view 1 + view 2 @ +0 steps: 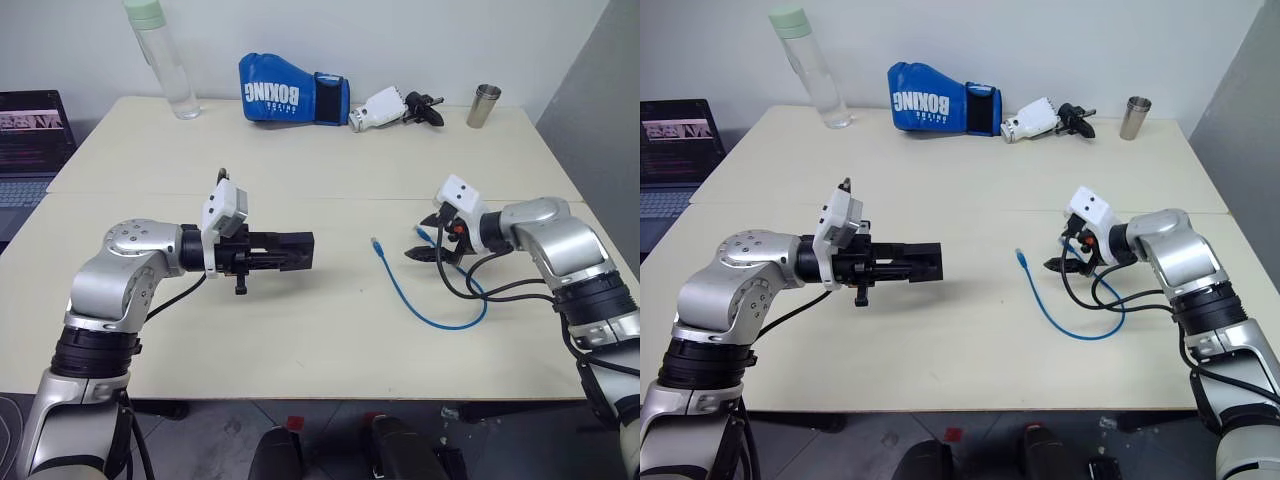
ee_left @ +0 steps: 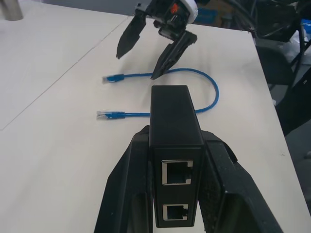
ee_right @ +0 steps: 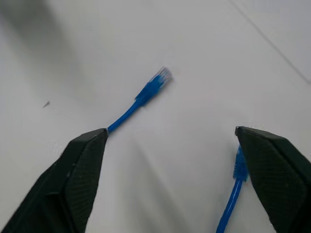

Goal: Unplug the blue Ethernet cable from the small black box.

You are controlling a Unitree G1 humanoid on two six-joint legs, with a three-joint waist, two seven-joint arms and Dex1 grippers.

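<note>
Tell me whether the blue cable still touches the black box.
Apart. The left wrist view shows both the blue cable's plugs lying on the table, the black box's ports empty.

A smooth matt cream desk is seen. At twelve o'clock, a glossy blue leather-like boxing glove; at one o'clock, a brushed metal cup. The small matt black plastic box looks smooth.

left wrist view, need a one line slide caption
Left gripper clamps the small matte-black box, both ports empty; thin bright-blue Ethernet cable lies loose on the table.
</note>
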